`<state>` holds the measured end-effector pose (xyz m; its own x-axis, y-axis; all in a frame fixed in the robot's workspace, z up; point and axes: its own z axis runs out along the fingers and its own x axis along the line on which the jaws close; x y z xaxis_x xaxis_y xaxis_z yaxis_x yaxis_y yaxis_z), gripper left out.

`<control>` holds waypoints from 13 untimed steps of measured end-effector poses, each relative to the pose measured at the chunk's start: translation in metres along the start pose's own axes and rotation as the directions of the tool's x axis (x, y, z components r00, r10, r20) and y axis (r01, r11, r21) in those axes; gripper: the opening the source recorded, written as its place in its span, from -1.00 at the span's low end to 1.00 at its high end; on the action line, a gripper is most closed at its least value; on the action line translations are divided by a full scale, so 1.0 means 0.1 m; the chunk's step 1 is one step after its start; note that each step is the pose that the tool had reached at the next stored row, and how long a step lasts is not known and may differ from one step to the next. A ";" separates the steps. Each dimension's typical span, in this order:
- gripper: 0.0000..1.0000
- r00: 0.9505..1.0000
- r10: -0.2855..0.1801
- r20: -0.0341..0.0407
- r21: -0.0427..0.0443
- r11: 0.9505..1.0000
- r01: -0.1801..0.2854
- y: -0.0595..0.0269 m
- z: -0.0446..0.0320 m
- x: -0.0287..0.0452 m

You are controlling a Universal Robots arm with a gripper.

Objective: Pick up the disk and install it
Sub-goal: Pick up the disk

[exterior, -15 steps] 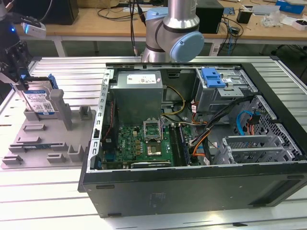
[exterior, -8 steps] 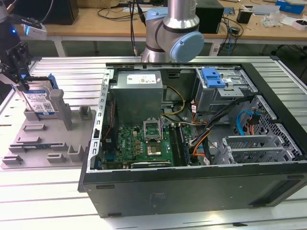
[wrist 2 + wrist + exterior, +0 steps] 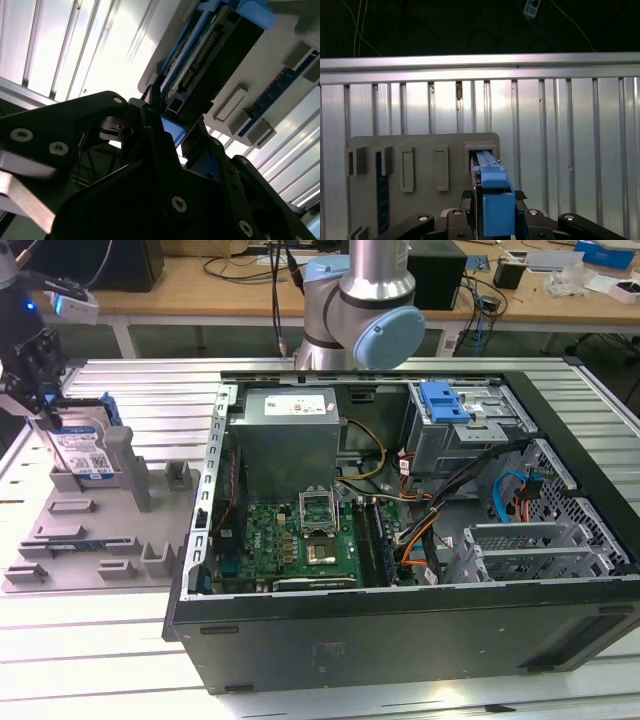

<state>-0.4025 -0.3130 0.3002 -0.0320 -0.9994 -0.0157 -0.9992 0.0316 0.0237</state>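
You will find the flat rectangular silver disk (image 3: 82, 452), with its white-and-blue label and blue plastic carrier frame, standing on edge in a slot of the grey plastic fixture plate with posts (image 3: 90, 540). The plate lies on the ribbed aluminium desk (image 3: 100, 660), at the exterior view's left. The upright stance is deliberate: the slot props the disk so that its top edge is free for a grasp from above. Your black end effector (image 3: 42, 405) sits on that top edge. In the first wrist view its jaws flank the blue frame closely on both sides, and I judge them clamped on the disk, though a firm hold cannot be confirmed. The grasp bears on the plastic carrier and not on the label face, which suits a part that should not be squeezed across its flat body. The disk is not yet lifted; its lower edge sits in the slot. The open black computer case (image 3: 400, 640) lies well apart, at the exterior view's right. Its metal drive cage (image 3: 470, 435) carries a blue plastic bracket (image 3: 445, 402) on top. I judge the work to stand at the pick-up stage, with installation not begun.
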 end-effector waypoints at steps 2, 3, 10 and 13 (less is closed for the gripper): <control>-0.15 1.000 0.000 0.000 0.000 1.000 0.000 0.000 0.002 -0.007; -0.15 1.000 0.000 0.000 0.000 1.000 0.000 0.000 0.003 -0.007; -0.15 1.000 0.000 0.000 0.000 1.000 0.000 0.001 0.020 -0.009; -0.15 1.000 0.000 0.000 0.000 1.000 0.000 0.002 0.025 -0.009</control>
<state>-0.4027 -0.3120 0.2977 -0.0320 -0.9994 -0.0157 -0.9992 0.0316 0.0238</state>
